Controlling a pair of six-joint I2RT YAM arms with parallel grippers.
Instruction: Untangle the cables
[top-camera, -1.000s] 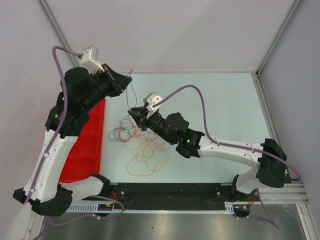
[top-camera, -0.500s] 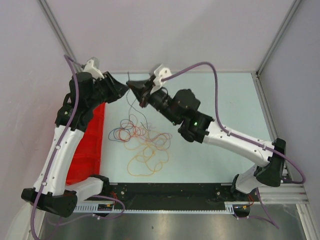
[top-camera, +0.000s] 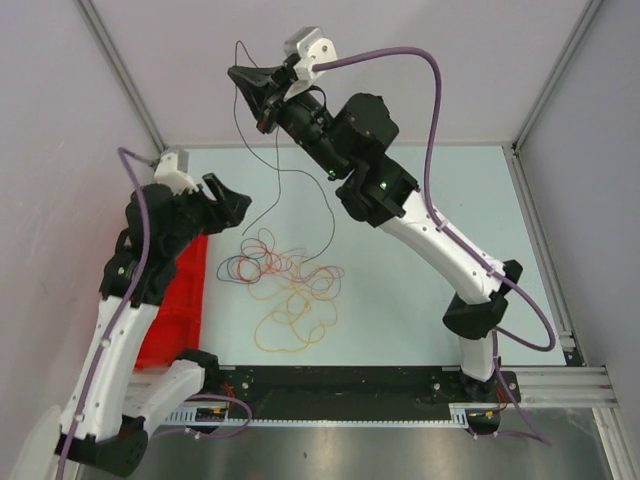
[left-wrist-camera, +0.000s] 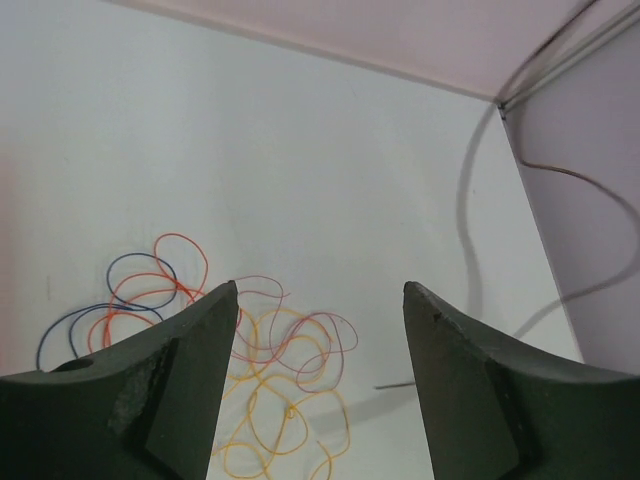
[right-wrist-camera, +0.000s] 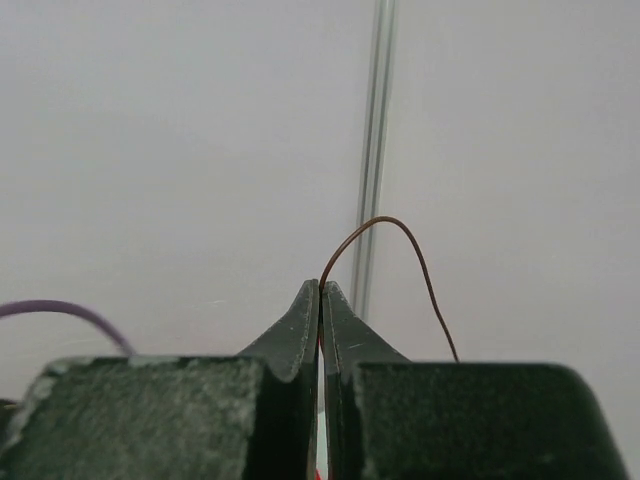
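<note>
your right gripper (top-camera: 245, 85) is raised high over the far side of the pale table (top-camera: 441, 181), up in front of the white back wall (top-camera: 400, 40). its wrist view shows the two dark fingers pressed together with almost no gap, pinching a thin dark brown wire (top-camera: 275, 170) right at the tips. a bend in that wire arcs up and over above the tips. from the top view, the rest hangs down in two long strands. one drops toward the pile of thin curly cables (top-camera: 290, 285) and seems to run into its far edge. the other swings left and ends near your left gripper (top-camera: 232, 195); you cannot tell from these views whether it touches anything there.

your left gripper is spread wide and has nothing between its fingers (left-wrist-camera: 170, 380). it hovers over the left part of the table, just beside the red plastic bin (top-camera: 180, 290), and its camera looks down on the pile.

the pile lies flat on the table near the middle, closer to the near edge: orange and yellow loops toward you, with blue, red and purple loops overlapping them on the far left side. the loops cross each other in many places.
</note>
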